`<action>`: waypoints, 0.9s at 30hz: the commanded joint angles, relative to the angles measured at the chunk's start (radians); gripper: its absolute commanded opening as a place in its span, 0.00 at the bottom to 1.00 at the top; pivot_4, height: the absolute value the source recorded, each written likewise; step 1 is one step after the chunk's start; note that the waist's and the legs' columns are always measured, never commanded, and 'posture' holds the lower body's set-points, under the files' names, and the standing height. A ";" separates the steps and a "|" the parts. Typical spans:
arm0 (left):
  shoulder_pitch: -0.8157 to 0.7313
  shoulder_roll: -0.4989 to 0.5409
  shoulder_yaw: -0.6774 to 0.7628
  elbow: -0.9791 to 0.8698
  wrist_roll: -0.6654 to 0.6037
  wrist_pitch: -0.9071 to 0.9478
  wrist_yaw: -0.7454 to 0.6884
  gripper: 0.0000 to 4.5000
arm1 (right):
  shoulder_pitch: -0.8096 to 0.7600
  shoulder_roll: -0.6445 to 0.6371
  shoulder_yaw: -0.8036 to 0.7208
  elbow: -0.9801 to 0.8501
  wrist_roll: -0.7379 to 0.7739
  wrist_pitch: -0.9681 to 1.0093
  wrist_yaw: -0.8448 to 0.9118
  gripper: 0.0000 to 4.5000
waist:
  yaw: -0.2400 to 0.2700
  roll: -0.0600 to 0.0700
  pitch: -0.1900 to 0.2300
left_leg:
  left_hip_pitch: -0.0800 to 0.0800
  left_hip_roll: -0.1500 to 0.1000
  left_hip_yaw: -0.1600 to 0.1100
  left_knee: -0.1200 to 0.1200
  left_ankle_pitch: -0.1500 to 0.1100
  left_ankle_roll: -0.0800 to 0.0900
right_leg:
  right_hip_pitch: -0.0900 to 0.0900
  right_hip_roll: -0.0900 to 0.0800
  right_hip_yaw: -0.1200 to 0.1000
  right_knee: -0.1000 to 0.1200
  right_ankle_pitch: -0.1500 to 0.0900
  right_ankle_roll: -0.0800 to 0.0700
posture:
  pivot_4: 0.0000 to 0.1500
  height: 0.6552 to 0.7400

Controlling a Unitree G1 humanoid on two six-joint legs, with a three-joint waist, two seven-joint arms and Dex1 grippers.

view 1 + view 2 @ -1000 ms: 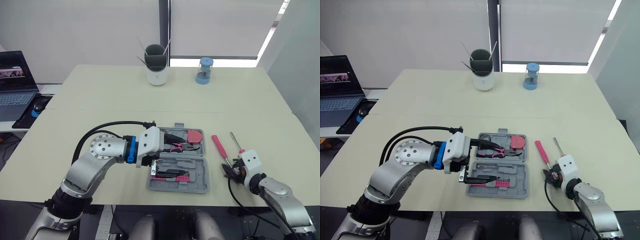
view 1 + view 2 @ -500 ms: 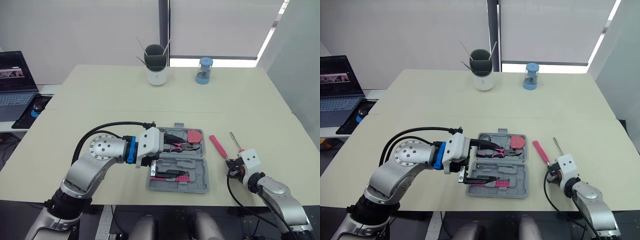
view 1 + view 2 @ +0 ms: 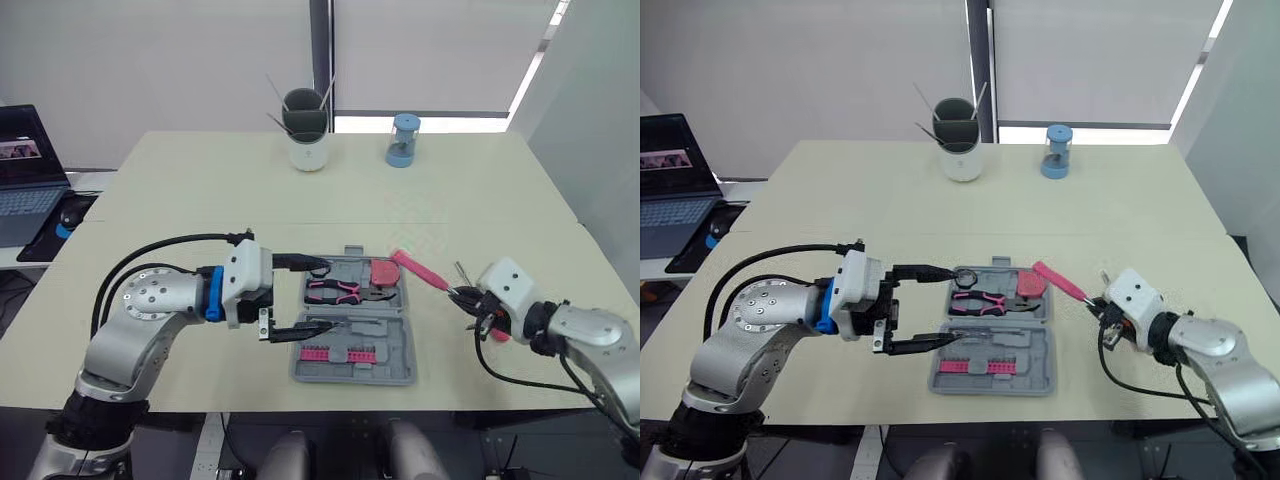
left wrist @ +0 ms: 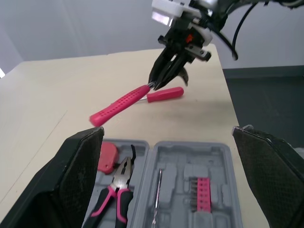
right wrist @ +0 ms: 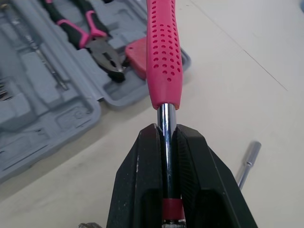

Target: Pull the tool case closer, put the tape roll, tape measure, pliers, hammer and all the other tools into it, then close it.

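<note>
Nearest lies the grey tool case (image 3: 392,352), a moulded plastic shell lying open on the pale tabletop (image 3: 200,200). Its near half holds two strips of pink bits (image 3: 331,352), too small to count, and one thin steel rod (image 4: 159,187) in a groove. The left tool (image 3: 327,296) hovers over the case's left edge with its two black fingers spread wide, touching nothing.

In the far half of the case rests one pair of pliers (image 3: 345,291) with pink and black grips, and just right of them a pink rounded piece (image 3: 385,272) that I cannot identify.

Right of the case, the right tool (image 5: 164,130) is pressed onto the chrome shaft of a pink hammer (image 3: 420,271), whose dimpled handle slants up over the case's far right corner, clear of the tabletop. The shaft's end is hidden between the fingers. On the tabletop by this tool lies one screwdriver with a steel shaft and a red handle (image 4: 164,94), partly hidden behind the fingers.

At the far edge stand one white and grey cup (image 3: 305,135) holding a few thin rods, and one blue canister (image 3: 402,140). A laptop (image 3: 20,175) at far left is cut off by the frame.
</note>
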 commanded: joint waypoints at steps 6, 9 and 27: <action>0.122 0.149 0.132 0.008 -0.087 -0.070 -0.232 1.00 | -0.255 -0.037 0.225 -0.110 0.055 0.166 0.137 0.04 | -0.001 0.000 0.001 | -0.004 0.000 0.000 0.000 0.000 0.000 | -0.002 -0.002 -0.001 -0.002 0.000 0.000 | 1.00 1.00; 0.189 0.199 0.147 0.005 -0.071 -0.133 -0.318 1.00 | -0.304 -0.020 0.313 -0.151 0.053 0.213 0.140 0.04 | -0.001 0.000 0.001 | -0.007 0.000 -0.001 0.000 0.000 0.000 | -0.005 -0.003 0.000 -0.003 0.000 0.000 | 1.00 1.00; 0.206 0.247 0.124 0.091 -0.043 -0.274 -0.429 1.00 | -0.361 0.016 0.548 -0.203 -0.065 0.258 0.118 0.04 | 0.008 0.000 0.001 | -0.010 0.000 -0.001 -0.001 -0.001 0.000 | -0.007 -0.003 -0.002 -0.008 0.000 0.000 | 1.00 1.00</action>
